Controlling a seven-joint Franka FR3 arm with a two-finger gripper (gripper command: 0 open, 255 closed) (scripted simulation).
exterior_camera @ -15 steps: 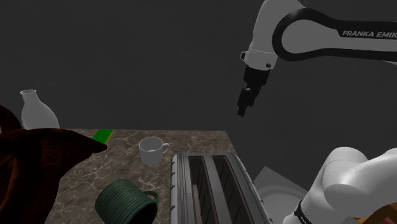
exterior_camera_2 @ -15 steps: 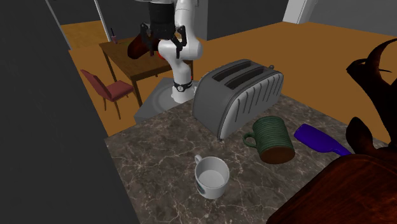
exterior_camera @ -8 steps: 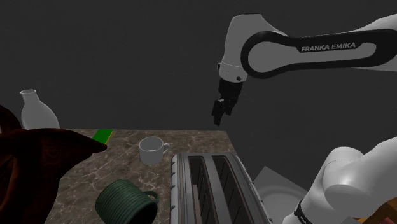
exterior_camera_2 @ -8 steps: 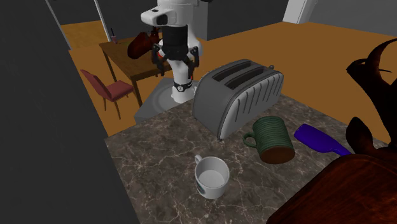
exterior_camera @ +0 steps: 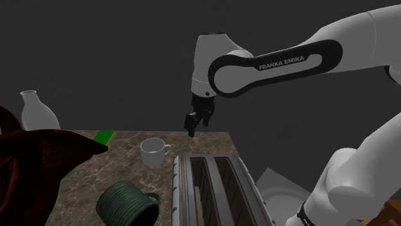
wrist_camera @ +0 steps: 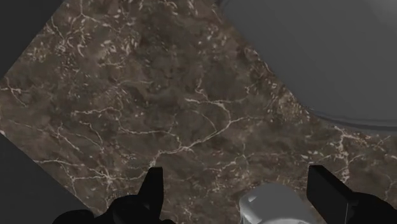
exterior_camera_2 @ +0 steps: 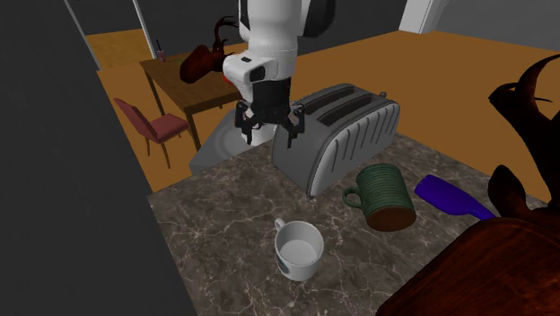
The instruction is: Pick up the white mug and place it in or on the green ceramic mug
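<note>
The white mug (exterior_camera: 154, 151) (exterior_camera_2: 299, 250) stands upright on the dark marble counter (exterior_camera_2: 215, 233), handle toward the toaster. The ribbed green mug (exterior_camera: 122, 204) (exterior_camera_2: 386, 193) lies on its side beside the toaster. My black gripper (exterior_camera: 193, 124) (exterior_camera_2: 269, 135) hangs open above the counter's edge, pointing down, well above the white mug and apart from it. In the wrist view the gripper (wrist_camera: 240, 194) has its fingers (wrist_camera: 154, 191) spread wide, and the white mug's rim (wrist_camera: 277, 205) shows low between them, far below.
A grey two-slot toaster (exterior_camera: 215, 189) (exterior_camera_2: 345, 135) (wrist_camera: 331, 57) takes up the counter beside both mugs. A dark brown carved piece (exterior_camera: 38, 167) (exterior_camera_2: 485, 260), a white bottle (exterior_camera: 37, 112), a green flat item (exterior_camera: 103, 136) and a purple item (exterior_camera_2: 449, 197) lie around. Wooden table (exterior_camera_2: 188, 85) and chair (exterior_camera_2: 157, 126) stand behind.
The arm has swung down and toward the shoulder view's left, carrying the open gripper from beyond the toaster to above the counter's edge, closer to the white mug. The mugs have not moved.
</note>
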